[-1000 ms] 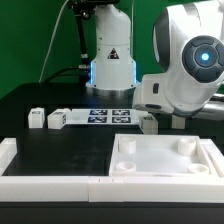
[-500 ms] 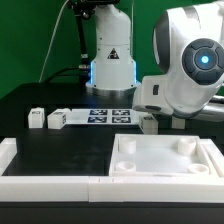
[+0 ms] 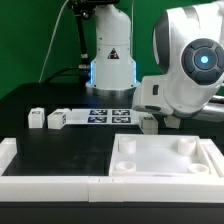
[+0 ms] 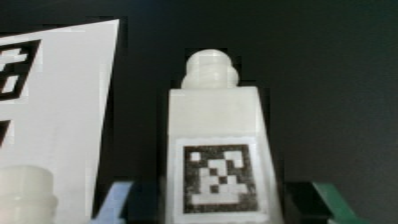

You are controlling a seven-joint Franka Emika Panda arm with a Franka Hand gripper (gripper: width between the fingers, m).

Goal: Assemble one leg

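End effector (image 4: 217, 205): low over the desk (image 3: 60, 145), jaws closed on the leg. One finger (image 4: 121, 200) stands on each side of the leg, and both press against it, though the wrist view cuts off the fingertips.
Leg (image 4: 219, 140): lying on the desk between the fingers, with its square marker face up and its rounded peg end pointing away from the wrist.
Leg's place (image 3: 148, 124): under the gripper, to the exterior view's right of the marker board (image 3: 95, 116), just behind the far rim of the white tray-like part (image 3: 165, 160).
Spare legs: two small blocks — one (image 3: 36, 119) and another (image 3: 57, 119) — at the exterior view's left of the marker board.
Third peg (image 4: 27, 192): only its rounded tip shows in the wrist view, beside the marker board.
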